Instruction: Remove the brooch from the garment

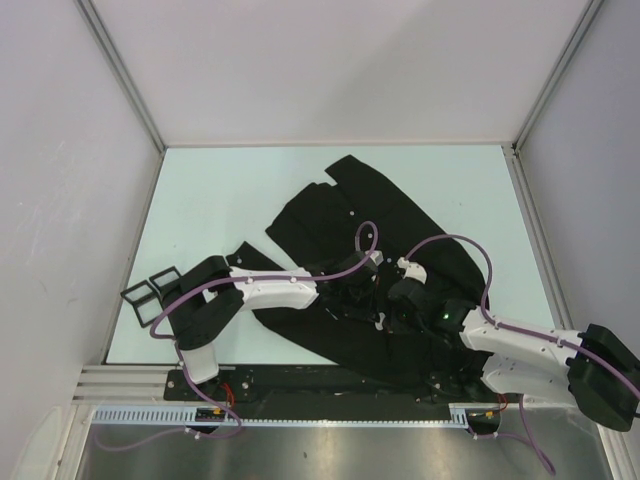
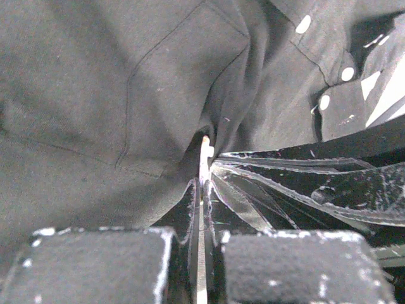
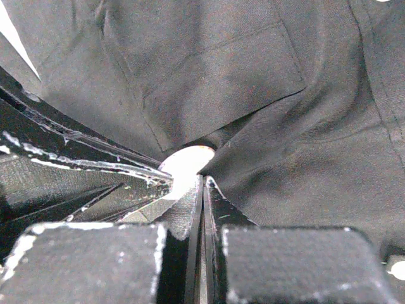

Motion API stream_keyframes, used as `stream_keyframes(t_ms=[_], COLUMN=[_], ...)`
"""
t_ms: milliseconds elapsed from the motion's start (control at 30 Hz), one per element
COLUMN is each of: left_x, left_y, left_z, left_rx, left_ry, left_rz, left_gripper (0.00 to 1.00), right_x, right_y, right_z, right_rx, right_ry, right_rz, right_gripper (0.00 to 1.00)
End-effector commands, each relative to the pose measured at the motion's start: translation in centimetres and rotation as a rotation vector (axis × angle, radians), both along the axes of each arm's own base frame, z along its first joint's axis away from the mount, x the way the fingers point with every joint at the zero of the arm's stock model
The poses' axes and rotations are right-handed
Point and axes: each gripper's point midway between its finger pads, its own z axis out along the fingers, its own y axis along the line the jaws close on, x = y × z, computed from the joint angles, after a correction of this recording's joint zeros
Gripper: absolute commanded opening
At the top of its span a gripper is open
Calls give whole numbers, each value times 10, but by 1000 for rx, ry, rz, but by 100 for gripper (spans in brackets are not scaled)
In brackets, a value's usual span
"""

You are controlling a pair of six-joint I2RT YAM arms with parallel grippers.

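The garment (image 1: pixel 340 210) is a big black shirt spread over the middle of the pale table. It fills the left wrist view (image 2: pixel 95 95) and the right wrist view (image 3: pixel 304 126). The brooch (image 3: pixel 186 163) is a small white disc at a puckered fold by the chest pocket, seen edge-on in the left wrist view (image 2: pixel 204 151). My left gripper (image 2: pixel 204 183) is shut with the brooch's edge between its tips; it sits mid-shirt in the top view (image 1: pixel 362 297). My right gripper (image 3: pixel 204 182) is shut on the cloth right beside the brooch, facing the left gripper (image 1: pixel 392 310).
Two black square frames (image 1: pixel 150 295) lie at the table's left edge beside the left arm. White enclosure walls stand on three sides. White buttons (image 2: pixel 304 24) run along the shirt's placket. The right gripper's fingers (image 2: pixel 304 183) cross the left wrist view.
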Motion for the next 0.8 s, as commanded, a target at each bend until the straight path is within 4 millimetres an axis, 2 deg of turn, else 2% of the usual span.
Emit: stream_keyframes(t_ms=[0,133,300,767], left_x=[2,2,0,-9], left_y=[-9,-7,-7,-17], left_z=[15,13,13,12], left_rx=[-18,-3,-8,-27], left_ry=[10,31,40,64], left_rz=[49,83,101,84], left_gripper=[0,0,0,0], right_x=[6,6,6,1], right_y=[2,-7,-8,14], right_z=[5,4,3,8], right_rx=[15,0,20,125], right_ry=[-33,-30,-25,-23], right_rz=[-49,-108,-133,-69], right_gripper=[0,0,0,0])
